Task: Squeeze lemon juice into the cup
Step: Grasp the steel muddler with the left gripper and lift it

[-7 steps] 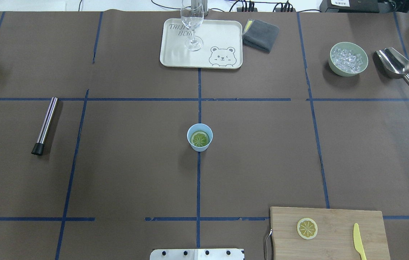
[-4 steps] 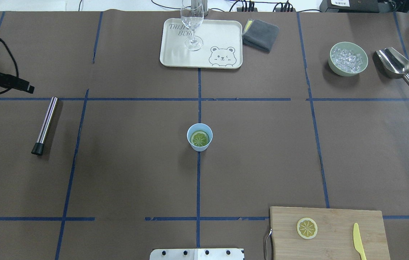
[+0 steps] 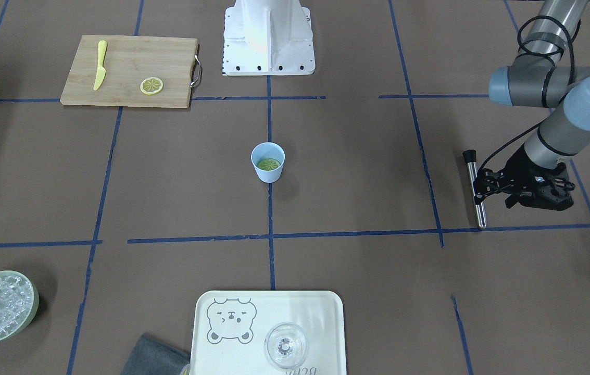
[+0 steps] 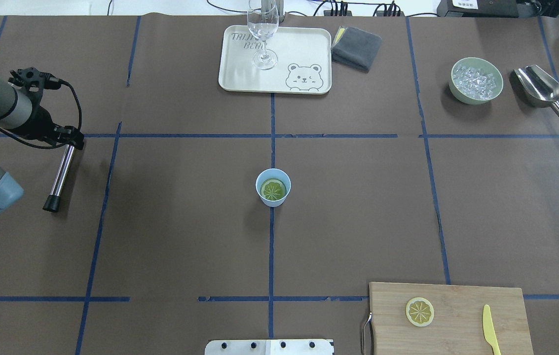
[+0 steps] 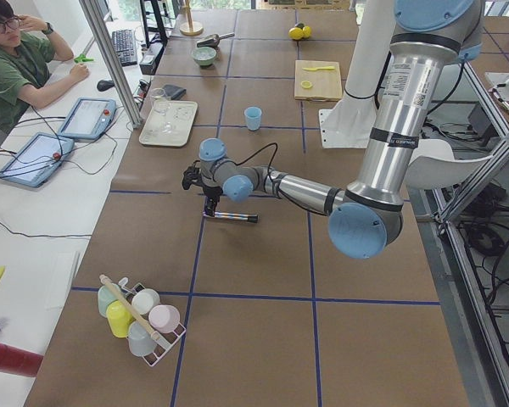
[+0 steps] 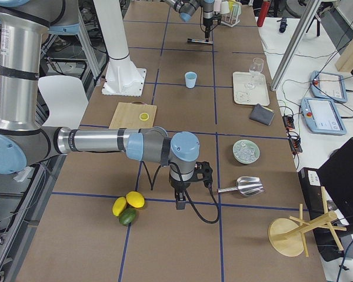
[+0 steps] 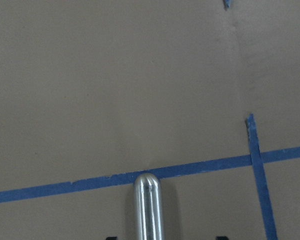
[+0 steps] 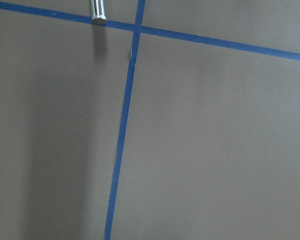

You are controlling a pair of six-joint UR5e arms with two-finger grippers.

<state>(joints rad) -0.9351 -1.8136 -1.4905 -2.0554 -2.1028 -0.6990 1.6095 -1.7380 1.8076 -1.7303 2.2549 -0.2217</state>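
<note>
One lemon slice (image 3: 268, 164) is seen inside the cup (image 3: 267, 175) at mid-table, the left gripper (image 3: 478, 188) is held wide open astride a metal rod (image 4: 61, 175), and the right gripper's opening cannot be told.

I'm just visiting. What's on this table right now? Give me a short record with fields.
Cup: light blue, table centre, greenish citrus slice inside
Lemon slice: on cutting board, yellow knife nearby
Left gripper: open, one finger either side of steel rod
Right gripper: low over table; open or shut unclear
</note>
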